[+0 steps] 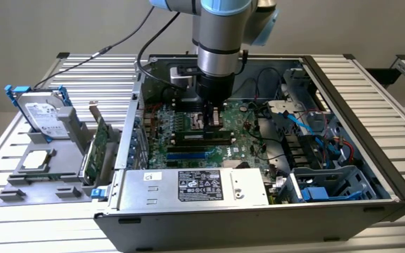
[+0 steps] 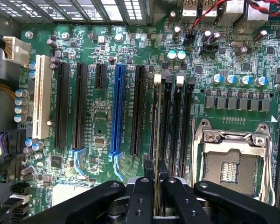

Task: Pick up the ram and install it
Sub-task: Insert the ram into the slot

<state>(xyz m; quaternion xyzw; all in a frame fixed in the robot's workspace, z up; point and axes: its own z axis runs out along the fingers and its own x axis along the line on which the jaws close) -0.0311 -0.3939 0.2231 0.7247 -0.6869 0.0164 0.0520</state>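
Black fingers (image 2: 142, 196) of my gripper (image 2: 156, 175) sit right up front, clamped on the ram (image 2: 157, 130). It shows edge-on as a thin line along the black memory slots (image 2: 177, 126), near end buried between the pads. Whether it touches a slot I cannot tell; my arm (image 1: 220, 47) stands straight down into the open computer case (image 1: 244, 229), over the motherboard (image 1: 167, 142).
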